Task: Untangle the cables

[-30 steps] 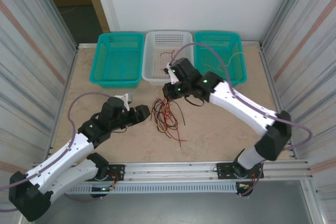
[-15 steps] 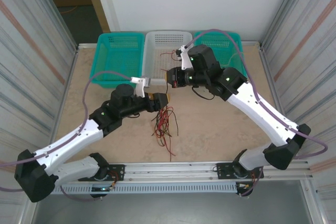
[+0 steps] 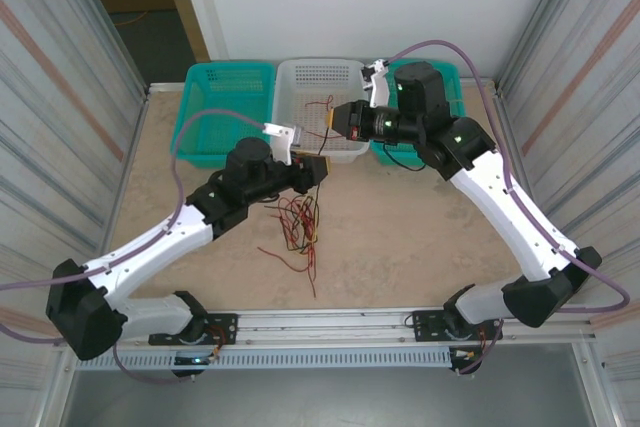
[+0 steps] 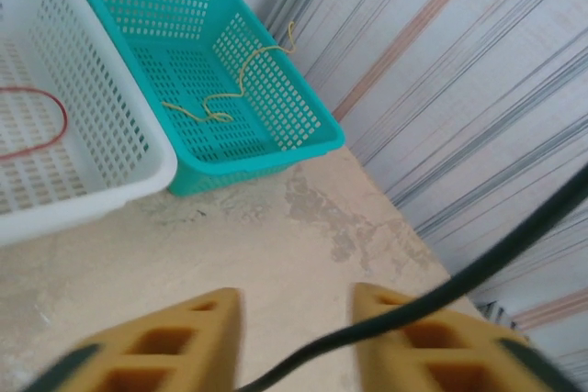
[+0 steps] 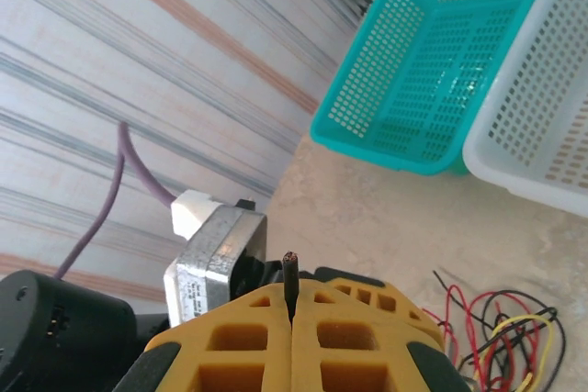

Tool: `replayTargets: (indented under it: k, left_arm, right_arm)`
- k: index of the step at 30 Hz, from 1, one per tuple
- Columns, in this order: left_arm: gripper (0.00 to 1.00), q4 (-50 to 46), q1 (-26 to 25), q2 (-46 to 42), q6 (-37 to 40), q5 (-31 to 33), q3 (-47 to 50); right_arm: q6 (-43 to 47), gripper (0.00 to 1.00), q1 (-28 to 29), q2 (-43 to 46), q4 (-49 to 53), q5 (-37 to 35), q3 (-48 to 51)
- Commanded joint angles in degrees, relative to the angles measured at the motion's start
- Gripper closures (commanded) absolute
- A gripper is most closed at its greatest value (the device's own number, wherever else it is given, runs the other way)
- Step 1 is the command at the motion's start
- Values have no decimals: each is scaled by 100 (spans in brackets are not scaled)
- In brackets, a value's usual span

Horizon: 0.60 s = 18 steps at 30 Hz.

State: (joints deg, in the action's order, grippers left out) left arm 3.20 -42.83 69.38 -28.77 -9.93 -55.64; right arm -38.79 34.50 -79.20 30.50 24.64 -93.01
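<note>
A tangle of red, black and pale yellow cables [image 3: 295,222] lies on the table in front of the white basket [image 3: 300,147]; the right wrist view catches its edge [image 5: 496,319]. My right gripper [image 3: 335,122] [image 5: 292,305] hangs over the white basket's near edge, shut on a black cable whose cut end [image 5: 291,268] sticks up between the fingers. My left gripper [image 3: 312,169] [image 4: 299,319] hovers well above the table, open, and a dark cable [image 4: 514,236] crosses in front of its right finger [image 4: 432,337].
Three baskets line the far edge: teal [image 3: 228,107], white, teal [image 3: 445,137]. A red cable [image 4: 37,126] lies in the white one and a yellow cable [image 4: 230,98] in the right teal one [image 4: 303,126]. Corrugated walls stand on both sides.
The right gripper has risen and moved back and right over the white basket with the black cable. The left gripper has swung right and farther in. The tangle has shifted left.
</note>
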Motion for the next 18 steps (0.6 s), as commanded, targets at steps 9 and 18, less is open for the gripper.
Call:
replayTargets:
  k: [9,18]
  left_arm:
    - [100,-249,36,215,114,-62,-877]
    - [100,-1035,452,-56,-922,-158,-1711]
  right_arm:
    - [-423,75,-340,10,-712,554,177]
    - [-122,26,-491,620,-566,395,1827]
